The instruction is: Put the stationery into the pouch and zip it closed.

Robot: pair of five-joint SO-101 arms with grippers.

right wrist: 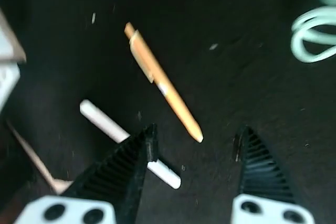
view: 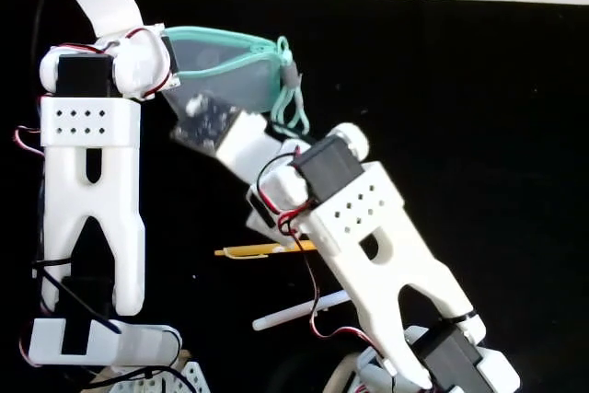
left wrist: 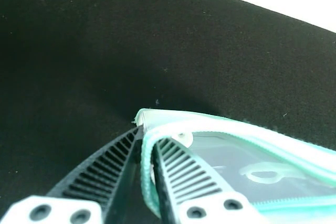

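Note:
A translucent pouch [view: 230, 66] with a teal zip edge hangs lifted at the back of the table. My left gripper [left wrist: 144, 135] is shut on the pouch's [left wrist: 252, 156] end seam. In the high view the left gripper [view: 170, 66] holds the pouch's left end. A teal cord loop [view: 293, 103] dangles from the other end. My right gripper [right wrist: 197, 136] is open and holds nothing, hovering above an orange pen [right wrist: 163, 85] and a white pen [right wrist: 126, 142]. On the black mat lie the orange pen [view: 262, 249] and the white pen [view: 299, 310], partly hidden under the right arm.
The black mat [view: 479, 89] stretches wide to the right of the arms. The teal cord loop [right wrist: 315, 35] lies beyond the right gripper's fingers. White arm bases and wires crowd the near edge.

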